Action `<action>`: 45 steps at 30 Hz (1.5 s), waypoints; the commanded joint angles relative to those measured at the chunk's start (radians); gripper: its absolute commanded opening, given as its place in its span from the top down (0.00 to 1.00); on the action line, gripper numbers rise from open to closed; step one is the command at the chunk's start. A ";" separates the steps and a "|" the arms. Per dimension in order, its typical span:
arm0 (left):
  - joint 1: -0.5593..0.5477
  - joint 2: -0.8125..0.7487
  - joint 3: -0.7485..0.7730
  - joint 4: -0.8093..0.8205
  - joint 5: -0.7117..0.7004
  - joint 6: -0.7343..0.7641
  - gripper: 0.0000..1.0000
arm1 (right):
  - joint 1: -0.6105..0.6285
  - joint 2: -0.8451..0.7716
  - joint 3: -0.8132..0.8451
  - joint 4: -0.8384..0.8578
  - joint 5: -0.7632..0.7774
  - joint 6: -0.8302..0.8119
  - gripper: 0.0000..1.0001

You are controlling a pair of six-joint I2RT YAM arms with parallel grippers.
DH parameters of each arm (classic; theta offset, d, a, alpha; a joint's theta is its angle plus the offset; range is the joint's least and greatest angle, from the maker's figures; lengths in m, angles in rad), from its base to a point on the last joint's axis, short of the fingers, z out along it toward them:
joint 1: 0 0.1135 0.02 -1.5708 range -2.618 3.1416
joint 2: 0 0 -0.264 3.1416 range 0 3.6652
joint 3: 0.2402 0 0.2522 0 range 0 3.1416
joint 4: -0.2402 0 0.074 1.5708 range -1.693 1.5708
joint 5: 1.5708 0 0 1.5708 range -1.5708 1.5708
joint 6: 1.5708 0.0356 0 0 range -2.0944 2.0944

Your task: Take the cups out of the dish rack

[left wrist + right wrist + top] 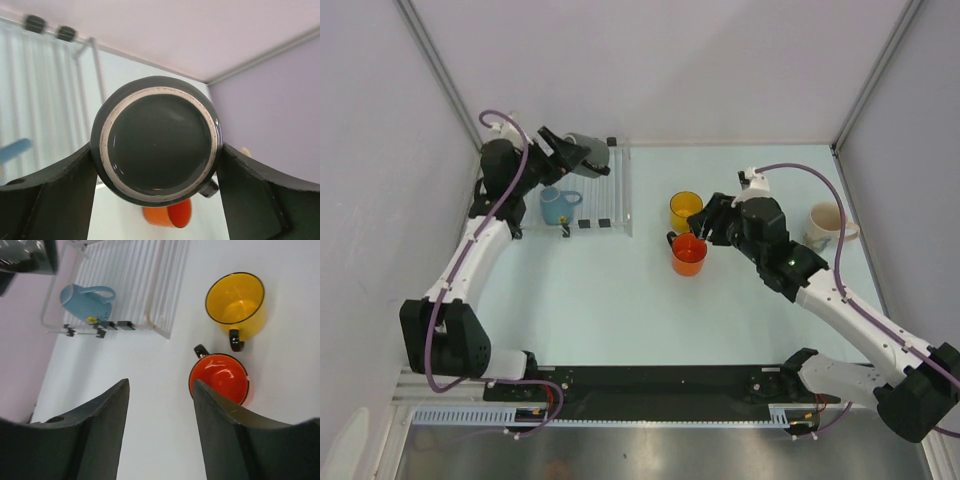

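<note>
My left gripper (582, 156) is shut on the dark grey mug (592, 154) and holds it over the far end of the clear dish rack (616, 190); the mug's base fills the left wrist view (159, 145) between the fingers. The light blue mug (556, 205) lies in the rack, also in the right wrist view (86, 301). The yellow mug (685, 209) and orange mug (688, 254) stand upright on the table. My right gripper (699, 226) is open and empty, well above the orange mug (220, 378). The cream mug (824, 225) stands at the right.
Lilac walls close in on the left, right and back. The rack's black clips (592, 223) sit along its near edge. The black base rail (660, 385) runs along the table's front edge.
</note>
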 commanded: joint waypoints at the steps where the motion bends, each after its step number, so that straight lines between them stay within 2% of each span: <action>1: 0.006 -0.102 -0.180 0.426 0.277 -0.241 1.00 | -0.060 -0.030 -0.019 0.177 -0.240 0.058 0.38; 5: 0.004 -0.150 -0.357 0.746 0.391 -0.429 1.00 | -0.133 -0.094 -0.137 0.445 -0.470 0.224 0.34; 6: 0.001 -0.163 -0.421 0.882 0.406 -0.465 1.00 | -0.150 -0.101 -0.201 0.586 -0.505 0.274 0.34; 7: -0.001 -0.169 -0.455 0.946 0.440 -0.534 1.00 | -0.182 -0.105 -0.229 0.655 -0.571 0.315 0.34; 8: -0.001 -0.174 -0.488 1.018 0.454 -0.573 0.99 | -0.196 -0.104 -0.253 0.726 -0.602 0.355 0.34; 9: -0.001 -0.171 -0.556 1.169 0.465 -0.616 0.99 | -0.211 -0.092 -0.296 0.839 -0.627 0.445 0.34; 10: -0.001 -0.167 -0.585 1.242 0.472 -0.697 0.99 | -0.227 -0.079 -0.312 0.898 -0.669 0.483 0.34; 11: -0.007 -0.156 -0.614 1.382 0.488 -0.737 1.00 | -0.230 -0.067 -0.332 0.958 -0.689 0.522 0.34; 13: -0.025 -0.131 -0.680 1.483 0.498 -0.821 1.00 | -0.230 -0.020 -0.378 1.128 -0.722 0.627 0.35; 14: -0.049 -0.131 -0.726 1.550 0.506 -0.841 1.00 | -0.228 0.019 -0.396 1.282 -0.739 0.685 0.35; 16: -0.071 -0.154 -0.749 1.534 0.508 -0.826 0.99 | -0.219 0.060 -0.392 1.331 -0.757 0.727 0.35; 18: -0.105 -0.182 -0.771 1.475 0.515 -0.767 0.99 | -0.192 0.074 -0.370 1.305 -0.762 0.692 0.35; 22: -0.160 -0.286 -0.802 1.240 0.505 -0.624 1.00 | -0.115 0.076 -0.297 1.141 -0.740 0.566 0.35; 23: -0.175 -0.295 -0.806 1.223 0.498 -0.596 1.00 | -0.092 0.080 -0.288 1.126 -0.734 0.555 0.35; 45: -0.284 -0.314 -0.845 1.175 0.452 -0.532 1.00 | 0.055 0.273 -0.194 1.190 -0.739 0.573 0.36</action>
